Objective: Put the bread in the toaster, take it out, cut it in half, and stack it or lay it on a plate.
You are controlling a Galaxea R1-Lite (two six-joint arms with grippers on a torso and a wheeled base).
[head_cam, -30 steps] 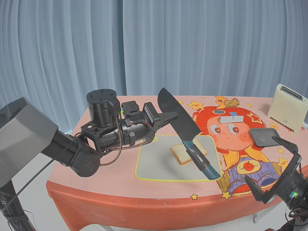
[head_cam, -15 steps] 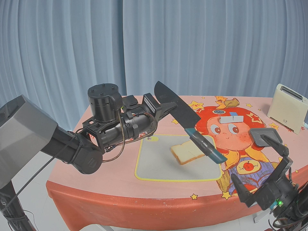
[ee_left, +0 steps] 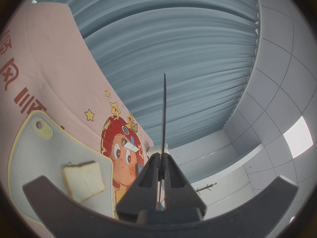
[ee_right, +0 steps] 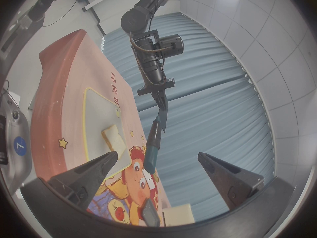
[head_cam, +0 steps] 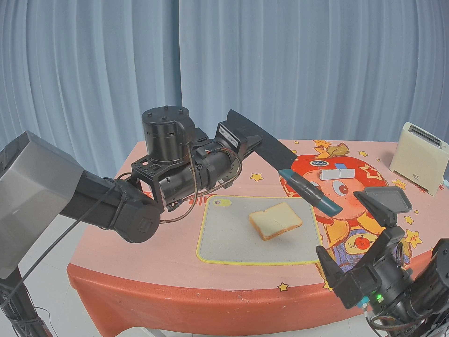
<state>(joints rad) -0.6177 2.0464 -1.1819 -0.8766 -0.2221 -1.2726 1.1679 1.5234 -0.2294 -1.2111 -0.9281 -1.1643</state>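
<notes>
Leftmost, the left arm stretches out level above the table (head_cam: 154, 258), its wrist turned so the left gripper (head_cam: 255, 142) points to the robot's right, over the far left corner of the cutting board (head_cam: 224, 239). Its fingers are pressed tight on the dark blade of the knife (head_cam: 276, 153), not on the handle. The left wrist view shows the blade edge-on between the closed pads. The blue-grey handle slopes down to the right, well clear of the board and hanging above the printed cloth.

Next comes the bread (head_cam: 275, 220), lying flat on the right half of the board. A seam runs across it, so it looks already cut, with the two halves lying touching. It should be light, soft inside and apt to crumble or tear. Each half is probably best taken gently by opposite crust edges, one finger slid under it, with little squeeze. The knife is stiff and smooth, and a grip on the flat of the blade could slip.

Further right, the right gripper (head_cam: 338, 221) sits low at the table's near edge, tilted up toward the board. Its jaws are spread wide and hold nothing. Beyond it lies the dark plate (head_cam: 395, 197), and the toaster (head_cam: 418, 157) stands farthest right.
</notes>
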